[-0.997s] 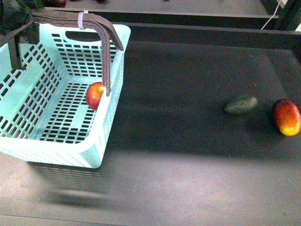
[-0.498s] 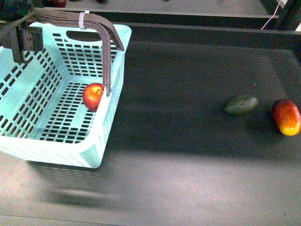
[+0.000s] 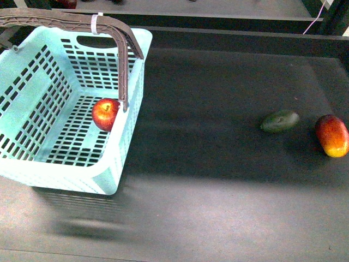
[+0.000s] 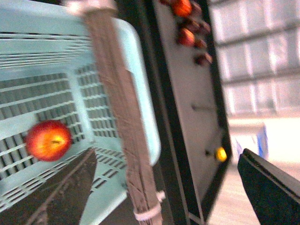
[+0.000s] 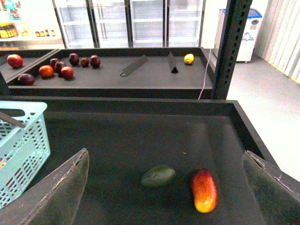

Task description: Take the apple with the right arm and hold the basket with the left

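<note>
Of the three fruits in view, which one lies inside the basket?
The apple, round and red, lies on the basket floor. The green avocado and the elongated red-yellow fruit lie outside, on the dark table.

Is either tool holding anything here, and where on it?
Nothing is held. Both tools are open and empty; the apple lies loose on the basket floor.

Mint-green basket (image 3: pixel 32 114) with slotted walls and floor, dark gaps showing through; brown latticed handle (image 3: pixel 124 65) bound by a white tie (image 3: pixel 96 22). Red apple (image 3: pixel 106 114), yellowish about the stem. Dark green avocado (image 5: pixel 158 176) between the right gripper's (image 5: pixel 164 187) translucent grey fingers (image 5: pixel 56 192); beside it an oval fruit (image 5: pixel 204 190), red fading to orange-yellow. Black matte table (image 3: pixel 218 164).
</note>
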### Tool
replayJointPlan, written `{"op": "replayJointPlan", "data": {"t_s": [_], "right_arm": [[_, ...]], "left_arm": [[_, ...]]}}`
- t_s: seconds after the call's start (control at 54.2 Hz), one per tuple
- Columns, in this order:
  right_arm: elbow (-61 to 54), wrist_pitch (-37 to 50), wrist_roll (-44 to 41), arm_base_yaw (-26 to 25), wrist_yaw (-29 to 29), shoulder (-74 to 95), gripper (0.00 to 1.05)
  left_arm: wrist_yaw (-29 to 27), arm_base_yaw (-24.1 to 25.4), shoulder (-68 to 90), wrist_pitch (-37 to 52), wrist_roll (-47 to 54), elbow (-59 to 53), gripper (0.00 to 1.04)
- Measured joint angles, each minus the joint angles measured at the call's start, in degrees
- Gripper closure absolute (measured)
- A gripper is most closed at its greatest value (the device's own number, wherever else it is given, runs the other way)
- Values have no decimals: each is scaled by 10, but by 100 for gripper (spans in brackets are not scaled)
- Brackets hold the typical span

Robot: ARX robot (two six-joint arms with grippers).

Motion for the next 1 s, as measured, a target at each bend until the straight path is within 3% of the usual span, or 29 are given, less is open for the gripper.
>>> {"op": "replayJointPlan", "data": {"t_s": [0.074,0.092,0.111,0.203,0.314,0.443,0.609,0.701,0.997], "right_arm": [[0,0,0,0,0,0,9],[0,0,0,0,0,0,9],[0,0,0,0,0,0,9],[0,0,0,0,0,0,9],[0,0,0,0,0,0,9],[0,0,0,0,0,0,9],[0,0,0,0,0,0,9],[0,0,0,0,0,0,9],[0,0,0,0,0,0,9]], "left_arm": [[50,13,-10,204,257,-98,34],[53,14,-13,219,285,-106,36],[57,19,-24,258,377,-129,41],[67,33,-70,306,554,-177,57],[81,48,-113,312,656,-227,77],[97,63,-168,311,697,-287,102],[114,82,-256,284,710,-348,101],[154,111,-281,291,712,-374,101],[156,124,-395,218,713,-422,101]]}}
